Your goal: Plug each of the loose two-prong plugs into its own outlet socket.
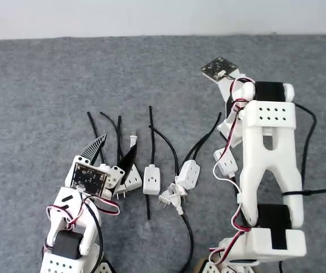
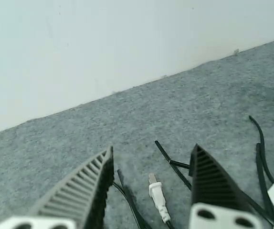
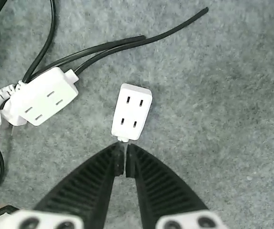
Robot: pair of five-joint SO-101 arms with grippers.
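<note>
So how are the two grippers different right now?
The left gripper is wide open; the right gripper is closed. The left gripper holds nothing, and a loose white plug lies on the carpet just ahead of it. The right gripper hangs empty near the cord end of a white outlet block. Both have the same dark ribbed fingers.

White 2-prong plugs (image 1: 168,198) lie loose among white, black-corded outlet sockets (image 1: 151,179).
</note>
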